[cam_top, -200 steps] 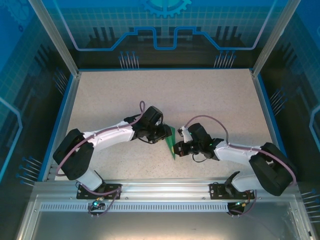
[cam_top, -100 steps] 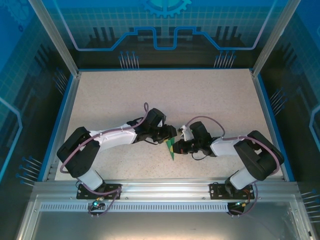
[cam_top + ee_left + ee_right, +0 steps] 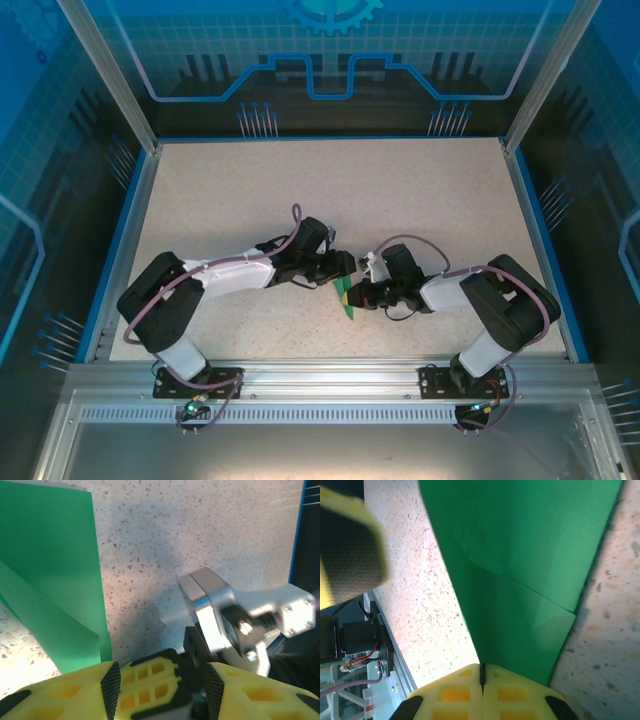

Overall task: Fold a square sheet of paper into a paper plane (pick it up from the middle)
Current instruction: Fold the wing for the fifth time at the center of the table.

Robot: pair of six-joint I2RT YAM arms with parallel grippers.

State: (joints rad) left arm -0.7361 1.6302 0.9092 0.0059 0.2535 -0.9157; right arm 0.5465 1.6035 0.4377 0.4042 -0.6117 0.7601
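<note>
The square sheet of paper (image 3: 346,298) is bright green and folded into a narrow layered strip, standing on edge between the two grippers at the table's middle front. My right gripper (image 3: 354,294) is shut on its edge. In the right wrist view the yellow fingertips of the right gripper (image 3: 482,676) pinch the green paper (image 3: 520,560), which shows a diagonal crease. My left gripper (image 3: 342,266) stands open just left of the paper, and its pads (image 3: 111,689) stand apart with nothing gripped. The paper (image 3: 50,580) lies near them.
The right gripper's silver body (image 3: 215,615) sits close in front of the left gripper (image 3: 161,690). A left fingertip (image 3: 350,545) hangs near the paper. The speckled table (image 3: 330,190) has a blue rim (image 3: 120,250), and an aluminium rail (image 3: 320,375) runs along the near edge.
The right arm's elbow has swung in towards the centre while its gripper keeps the paper. The left gripper has shifted slightly right and its jaws stand a little wider.
</note>
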